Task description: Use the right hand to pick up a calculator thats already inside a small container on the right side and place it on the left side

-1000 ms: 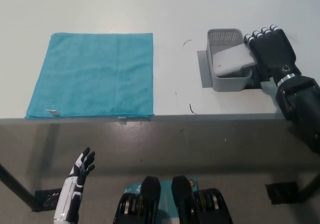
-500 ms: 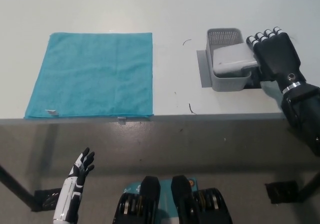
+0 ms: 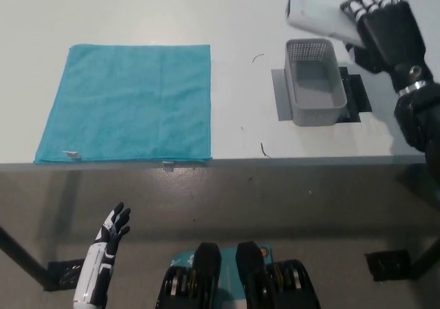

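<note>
White table (image 3: 240,6): the right hand (image 3: 381,27) pinches the calculator (image 3: 320,16) by one end, beyond the empty basket (image 3: 315,82); it could slip. Left hand (image 3: 110,233) spread, low.

The calculator (image 3: 317,16) is a flat, light grey slab, seen from its plain side, tilted and held up off the tabletop (image 3: 240,20) beyond the far end of the container, gripped at its right end. The small container (image 3: 315,93) is a grey, open-topped rectangular basket with a perforated far wall, standing upright and empty on the right side of the tabletop.
</note>
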You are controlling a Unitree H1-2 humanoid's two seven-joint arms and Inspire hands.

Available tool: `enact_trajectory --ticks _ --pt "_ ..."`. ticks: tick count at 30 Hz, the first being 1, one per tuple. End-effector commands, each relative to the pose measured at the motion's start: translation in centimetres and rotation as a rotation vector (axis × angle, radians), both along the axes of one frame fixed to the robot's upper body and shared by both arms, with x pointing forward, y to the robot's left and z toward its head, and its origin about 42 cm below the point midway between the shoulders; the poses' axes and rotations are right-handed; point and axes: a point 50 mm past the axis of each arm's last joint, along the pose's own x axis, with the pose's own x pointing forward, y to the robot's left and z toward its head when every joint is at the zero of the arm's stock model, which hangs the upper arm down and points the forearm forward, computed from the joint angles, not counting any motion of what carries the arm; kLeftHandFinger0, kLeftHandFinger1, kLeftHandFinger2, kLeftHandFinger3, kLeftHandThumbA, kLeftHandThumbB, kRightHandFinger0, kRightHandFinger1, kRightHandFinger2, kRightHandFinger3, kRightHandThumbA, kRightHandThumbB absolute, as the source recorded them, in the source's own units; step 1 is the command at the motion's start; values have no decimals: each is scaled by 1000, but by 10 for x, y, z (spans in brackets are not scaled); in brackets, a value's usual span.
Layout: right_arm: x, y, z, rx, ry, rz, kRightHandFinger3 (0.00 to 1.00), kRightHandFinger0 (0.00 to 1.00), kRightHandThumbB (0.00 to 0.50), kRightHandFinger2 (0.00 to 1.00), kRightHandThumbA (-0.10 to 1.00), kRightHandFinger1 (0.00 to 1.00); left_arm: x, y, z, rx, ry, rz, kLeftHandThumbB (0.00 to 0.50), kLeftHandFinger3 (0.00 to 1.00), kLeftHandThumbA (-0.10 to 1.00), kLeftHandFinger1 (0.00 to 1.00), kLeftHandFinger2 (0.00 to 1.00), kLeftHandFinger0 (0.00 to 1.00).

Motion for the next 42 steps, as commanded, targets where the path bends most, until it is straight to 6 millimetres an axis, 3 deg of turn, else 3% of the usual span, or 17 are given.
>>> enact_trajectory --ticks 1,4,6,8,11,17,18,22,24,26,30,32,34,37,42 --pt "10 -3 69 93 -173 15 506 0 211 728 -100 312 4 2 8 29 -65 -15 0 1000 1000 1000 1000 1000" --pt "11 1 75 107 -209 26 495 0 250 655 -100 253 3 2 9 28 -65 -14 0 1000 1000 1000 1000 1000" --pt "12 5 80 99 -216 29 390 0 256 606 -100 220 4 3 8 31 -64 -16 0 1000 1000 1000 1000 1000" --pt "14 12 83 129 -196 50 369 0 216 598 -100 221 4 2 9 33 -66 -15 0 1000 1000 1000 1000 1000" --pt "16 23 83 116 -212 69 432 0 233 620 -100 186 4 2 9 31 -68 -14 0 1000 1000 1000 1000 1000" --pt "20 54 78 43 -167 88 474 0 196 686 -100 197 4 1 10 32 -70 -15 0 1000 1000 1000 1000 1000" --pt "21 61 77 43 -149 100 487 0 196 712 -100 237 4 1 10 31 -71 -14 0 1000 1000 1000 1000 1000" --pt "22 87 71 40 -130 148 489 0 225 680 -100 201 4 2 10 33 -71 -14 0 1000 1000 1000 1000 1000" --pt "23 103 71 20 -131 153 487 0 223 668 -100 193 6 2 11 40 -75 -12 0 1000 1000 1000 1000 1000" --pt "22 124 72 8 -125 173 509 0 178 658 -100 174 6 3 11 38 -76 -9 0 1000 1000 1000 1000 1000" --pt "18 157 73 12 -100 225 519 0 183 649 -100 159 4 5 11 40 -75 0 0 1000 1000 1000 1000 1000" --pt "16 176 73 -4 -77 230 523 0 192 671 -100 175 3 4 10 44 -72 1 0 1000 1000 1000 1000 1000" --pt "13 194 73 -10 -76 242 515 0 237 661 -100 161 2 3 9 45 -70 4 0 1000 1000 1000 1000 1000" --pt "7 217 74 -2 -65 276 517 0 240 622 -100 127 2 2 9 39 -69 5 0 1000 1000 1000 1000 1000" --pt "-2 252 71 -17 25 321 649 0 255 706 -100 191 2 0 9 53 -70 3 0 1000 1000 1000 1000 1000"
